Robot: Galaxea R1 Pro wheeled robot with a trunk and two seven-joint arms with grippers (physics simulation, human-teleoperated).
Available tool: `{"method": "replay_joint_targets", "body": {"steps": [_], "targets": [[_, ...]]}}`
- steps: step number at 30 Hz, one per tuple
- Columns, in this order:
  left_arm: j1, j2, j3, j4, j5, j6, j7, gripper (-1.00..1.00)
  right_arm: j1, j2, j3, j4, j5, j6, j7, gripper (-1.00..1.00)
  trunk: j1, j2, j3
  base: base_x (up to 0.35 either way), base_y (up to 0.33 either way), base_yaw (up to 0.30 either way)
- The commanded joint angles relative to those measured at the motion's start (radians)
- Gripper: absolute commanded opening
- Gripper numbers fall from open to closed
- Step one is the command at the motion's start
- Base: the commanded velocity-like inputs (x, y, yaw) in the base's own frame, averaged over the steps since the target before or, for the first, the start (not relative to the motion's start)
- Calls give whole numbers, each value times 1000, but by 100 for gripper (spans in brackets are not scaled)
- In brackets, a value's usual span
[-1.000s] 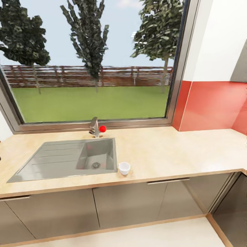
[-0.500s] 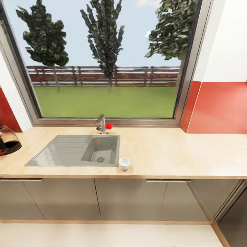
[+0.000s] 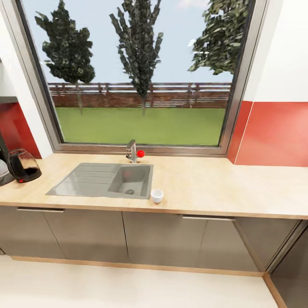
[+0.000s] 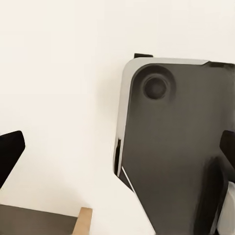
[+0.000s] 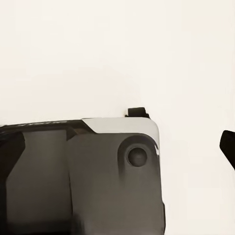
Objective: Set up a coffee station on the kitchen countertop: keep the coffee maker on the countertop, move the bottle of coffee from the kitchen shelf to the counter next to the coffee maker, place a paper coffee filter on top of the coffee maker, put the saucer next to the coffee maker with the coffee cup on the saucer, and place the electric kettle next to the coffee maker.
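kitchen countertop (image 3: pixel 205 188); coffee cup (image 3: pixel 157 195) beside sink (image 3: pixel 107 182)

- Left gripper (image 4: pixel 117 154): seen from the left wrist camera; two dark fingertips (image 4: pixel 10 155) sat at opposite edges of the frame, spread wide apart, with nothing between them.
- Right gripper (image 5: pixel 120 149): seen from the right wrist camera; dark fingertips (image 5: pixel 11 149) likewise sat at opposite frame edges, spread wide and holding nothing.
- Robot base (image 4: pixel 181 147): dark grey panel with pale rounded rim and a round recess, lay beyond both grippers, which pointed down toward it.
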Motion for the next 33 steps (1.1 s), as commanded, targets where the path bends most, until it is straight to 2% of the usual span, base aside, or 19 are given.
{"method": "replay_joint_targets", "body": {"steps": [1, 5, 9, 12, 14, 17, 18, 21, 23, 24, 26, 27, 28, 29, 30, 33], "targets": [[-1, 2, 6, 0, -3, -3, -6, 100, -1, 0, -9, -7, 7, -4, -1, 100, 1, -2, -2, -2, -1, 0], [-8, 8, 2, -1, -6, -3, -6, 100, -1, 0, -8, -99, 8, -4, -1, 100, 1, -2, -2, 0, 0, 0], [-11, 18, 3, -1, -5, -2, -6, 100, -1, 0, -10, -248, 7, -7, -1, 100, 1, -2, -2, 0, 0, 0], [-12, 36, 4, -1, -6, 3, -6, 100, -1, 3, -14, -412, 1, -8, -1, 100, 1, -2, -2, 0, 0, 0], [-13, 56, 5, -1, -5, 9, -6, 100, -1, 8, -14, -483, -7, -8, -1, 100, 1, -2, -2, 0, 0, 0], [-15, 75, 6, -1, -3, 14, -5, 100, -2, 41, -11, -665, -18, -6, 1, 100, 1, -2, -2, 0, 0, 0], [-16, 76, 6, -1, -3, 15, -5, 100, -2, 48, -11, -693, -18, -5, 1, 100, 1, -2, -2, 0, 0, 0], [-36, 80, 5, -1, -3, 23, -6, 100, -2, 90, -8, -859, -20, -3, 2, 100, 1, -2, -2, 0, 0, 0], [-47, 80, 5, -1, -4, 29, -7, 100, -2, 109, -2, -956, -21, -1, 3, 100, 1, -2, -2, 0, 0, 0], [-50, 80, 5, -1, -4, 31, -8, 100, -2, 117, 11, -1016, -22, -1, 4, 100, 1, -2, -2, 0, 0, 0], [-52, 80, 5, -4, -3, 31, -7, 100, -3, 126, 64, -1111, -22, 0, 2, 100, 1, -2, -2, 0, 0, 0], [-52, 78, 5, -19, -3, 31, -7, 100, -4, 145, 140, -1195, -21, 6, -1, 100, 1, -2, -2, 0, 0, 0], [-53, 73, 5, -31, -5, 31, -6, 100, -10, 150, 192, -1248, -21, 22, -4, 100, 1, -2, -2, 0, 0, 0], [-53, 72, 5, -35, -6, 31, -6, 100, -30, 150, 205, -1262, -21, 52, -12, 100, 1, -2, -2, 0, 0, 0], [-53, 70, 4, -36, -7, 31, -6, 100, -94, 150, 214, -1267, -21, 123, -37, 100, 1, -2, -2, 0, 0, 0], [-53, 67, -1, -38, -9, 29, -7, 100, -193, 150, 218, -1259, -27, 202, -71, 100, 1, -2, -2, 0, 0, 0]]}}
